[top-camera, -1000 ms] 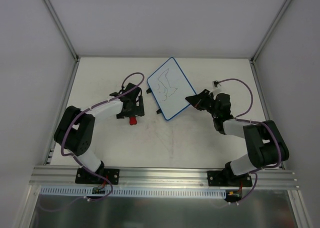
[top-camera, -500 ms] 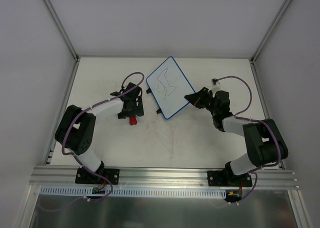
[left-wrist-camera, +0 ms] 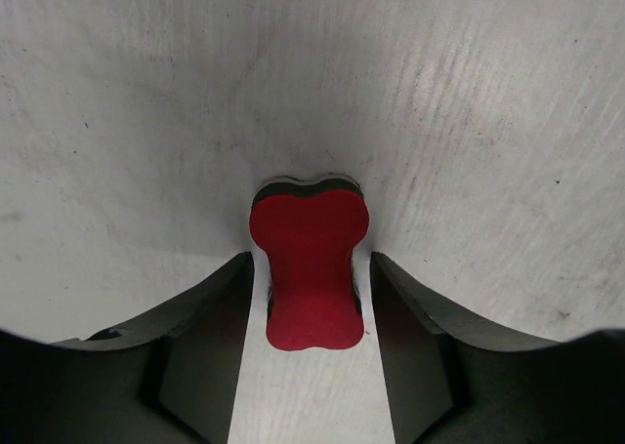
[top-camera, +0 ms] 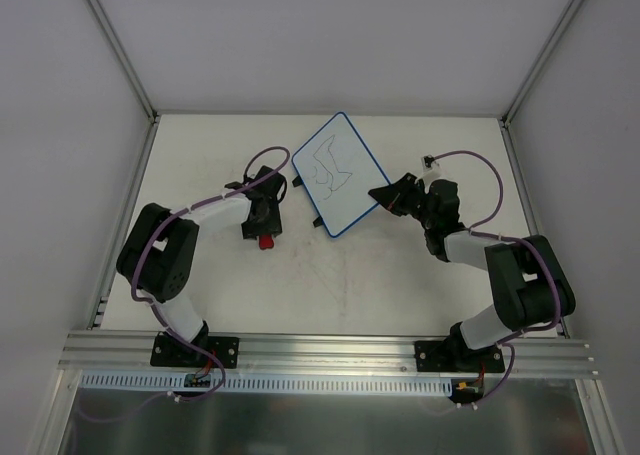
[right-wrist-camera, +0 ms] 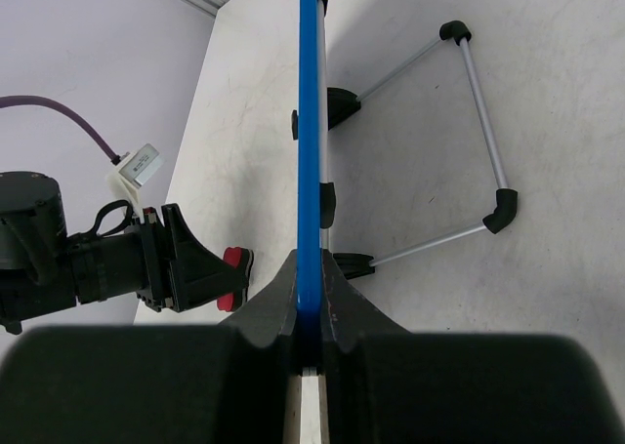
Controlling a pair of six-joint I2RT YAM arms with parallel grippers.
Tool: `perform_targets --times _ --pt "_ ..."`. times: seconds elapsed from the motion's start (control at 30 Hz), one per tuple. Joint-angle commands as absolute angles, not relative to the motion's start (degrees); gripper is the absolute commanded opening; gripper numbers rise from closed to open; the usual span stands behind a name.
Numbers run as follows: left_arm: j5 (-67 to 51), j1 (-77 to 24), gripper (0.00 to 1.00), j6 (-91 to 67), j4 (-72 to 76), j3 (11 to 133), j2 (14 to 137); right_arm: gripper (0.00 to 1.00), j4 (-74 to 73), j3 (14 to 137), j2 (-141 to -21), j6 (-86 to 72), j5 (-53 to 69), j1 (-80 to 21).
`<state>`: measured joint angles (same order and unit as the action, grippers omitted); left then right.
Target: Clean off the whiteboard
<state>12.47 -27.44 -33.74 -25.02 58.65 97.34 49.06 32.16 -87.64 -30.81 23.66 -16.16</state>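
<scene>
The whiteboard (top-camera: 338, 175), white with a blue rim and a dark scribble, sits tilted at the table's middle back. My right gripper (top-camera: 382, 197) is shut on its right corner. In the right wrist view the blue rim (right-wrist-camera: 309, 122) runs straight up from between the closed jaws of the right gripper (right-wrist-camera: 310, 268). A small red bone-shaped eraser (left-wrist-camera: 309, 268) lies flat on the table between the fingers of my left gripper (left-wrist-camera: 311, 261). A thin gap shows on each side of it, so the jaws stand open around it. From above, the eraser (top-camera: 265, 241) pokes out below the left gripper (top-camera: 264, 229).
Behind the board, a thin metal wire stand with black corner pieces (right-wrist-camera: 469, 141) rests on the table. The left gripper (right-wrist-camera: 186, 263) and the eraser (right-wrist-camera: 237, 262) also show in the right wrist view. White walls close in the table at the back and both sides.
The left gripper's jaws have narrowed around the red eraser and its arm has shifted slightly. The right gripper has nudged the whiteboard a little up and left.
</scene>
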Motion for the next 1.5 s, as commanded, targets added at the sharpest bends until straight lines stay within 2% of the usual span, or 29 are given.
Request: perform_targets --times 0.0,0.27,0.43,0.63,0.77,0.8,0.93,1.07,1.13,1.27,1.47 --pt "12.5 -28.0 0.50 -34.8 -27.5 61.0 98.7 0.00 47.8 33.8 -88.3 -29.8 26.2 -16.7" --pt "14.1 -28.0 0.47 -35.2 -27.9 60.6 97.7 0.00 47.8 33.9 -88.3 -29.8 26.5 -16.8" --pt "13.9 -27.9 0.57 -35.1 -28.0 61.0 96.6 0.00 48.3 33.9 -88.4 -30.0 27.0 -16.8" --pt "14.1 -28.0 0.58 -34.6 -28.2 61.6 95.7 0.00 48.9 33.8 -88.4 -30.1 27.0 -16.8" --pt "14.2 -28.0 0.53 -34.4 -28.4 62.0 96.1 0.00 48.9 33.8 -88.3 -30.1 27.0 -16.8" --pt "14.1 -28.0 0.47 -34.3 -28.3 62.1 96.2 0.00 48.9 33.8 -88.3 -30.1 26.9 -16.7" --pt "14.0 -28.0 0.37 -33.8 -28.6 62.6 96.7 0.00 48.9 33.8 -88.4 -30.1 26.9 -16.7" --pt "14.2 -28.0 0.37 -33.6 -28.7 62.8 98.0 0.00 48.9 33.3 -87.8 -30.0 26.3 -16.8" --pt "14.2 -27.9 0.34 -33.6 -28.7 62.7 98.2 0.00 48.9 33.1 -87.5 -29.7 26.1 -16.7" --pt "14.2 -28.0 0.22 -33.8 -28.7 62.8 97.5 0.00 48.9 33.2 -87.7 -29.9 26.3 -16.7" --pt "12.6 -28.0 0.22 -30.2 -28.7 66.4 95.6 0.00 48.9 33.7 -88.3 -29.5 27.0 -16.8"
